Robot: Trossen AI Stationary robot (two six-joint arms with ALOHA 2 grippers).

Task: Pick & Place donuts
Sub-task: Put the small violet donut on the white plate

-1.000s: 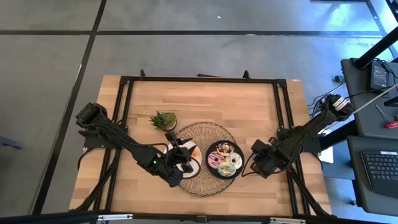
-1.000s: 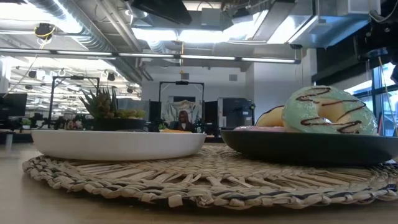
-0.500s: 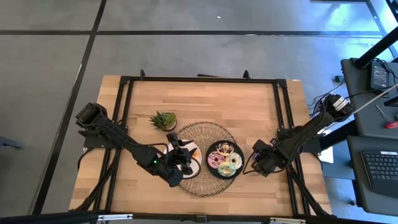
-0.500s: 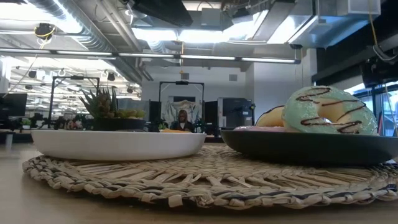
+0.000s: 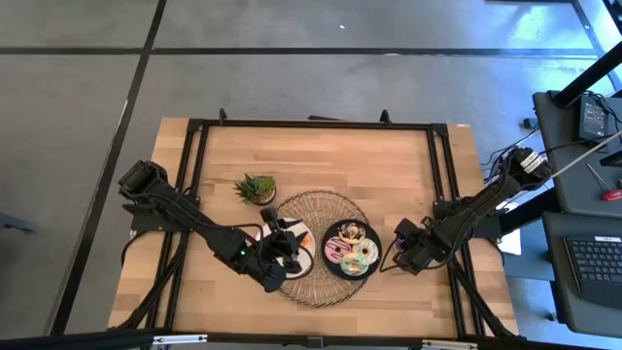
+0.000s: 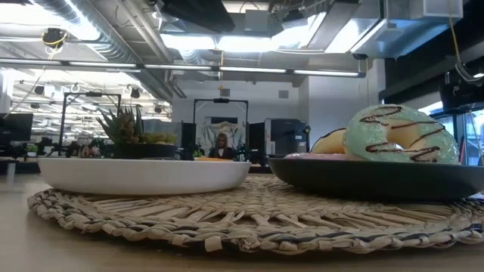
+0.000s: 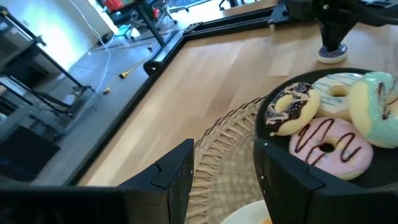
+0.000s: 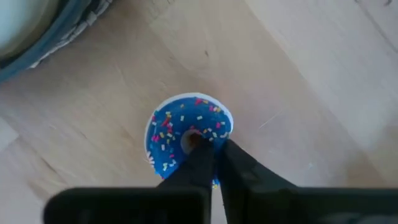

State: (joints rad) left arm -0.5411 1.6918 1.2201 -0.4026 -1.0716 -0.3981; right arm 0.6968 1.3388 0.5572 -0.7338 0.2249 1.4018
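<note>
Over the last second we have eased our right gripper (image 8: 210,163) down, fingers closing across one side of the blue donut (image 8: 188,135), so its pick is starting, while our left gripper (image 7: 224,180) waits with fingers apart beside the black plate (image 7: 264,118).

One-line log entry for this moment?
right gripper: at blue donut on table, beside black plate | left gripper: open over white plate

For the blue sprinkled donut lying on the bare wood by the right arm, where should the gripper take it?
Across one side of the ring, from above. The blue donut lies flat on the table, hole up, so one finger of the right gripper can go in the hole and one outside.
</note>
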